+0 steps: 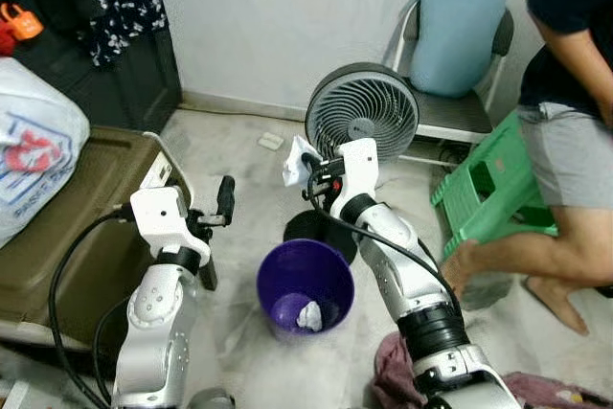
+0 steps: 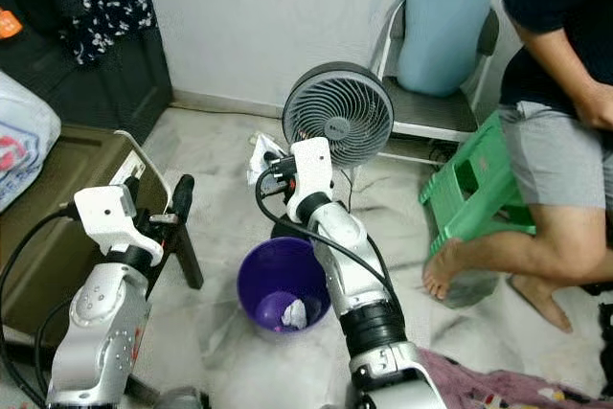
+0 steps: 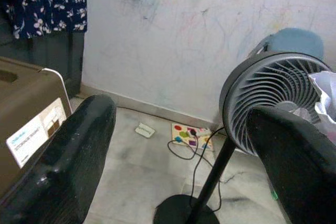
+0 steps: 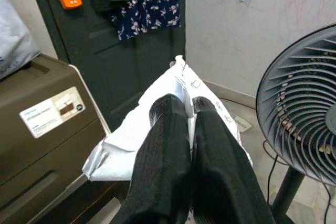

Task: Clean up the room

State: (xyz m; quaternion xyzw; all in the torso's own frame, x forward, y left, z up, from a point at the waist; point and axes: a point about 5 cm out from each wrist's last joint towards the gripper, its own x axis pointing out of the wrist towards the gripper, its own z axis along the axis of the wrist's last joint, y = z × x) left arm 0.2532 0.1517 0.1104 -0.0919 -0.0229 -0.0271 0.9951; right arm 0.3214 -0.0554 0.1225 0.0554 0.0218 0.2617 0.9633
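- Your right claw (image 4: 189,109) is clenched on a crumpled white paper (image 4: 137,129), held above the purple bin (image 1: 305,284) beside the fan (image 1: 362,112).
- Your left claw (image 3: 178,145) hangs released; its wrist view reveals a colourful card (image 3: 190,134) on the floor.

Head eyes look down; both wrist views share the fan (image 1: 362,110).

Right gripper (image 2: 265,166) raised in front of a grey fan (image 2: 337,114), pinching crumpled white paper (image 2: 260,164) above a purple bin (image 2: 282,296) holding a white scrap (image 2: 293,313); left gripper (image 2: 179,200) beside a brown box (image 2: 67,198).
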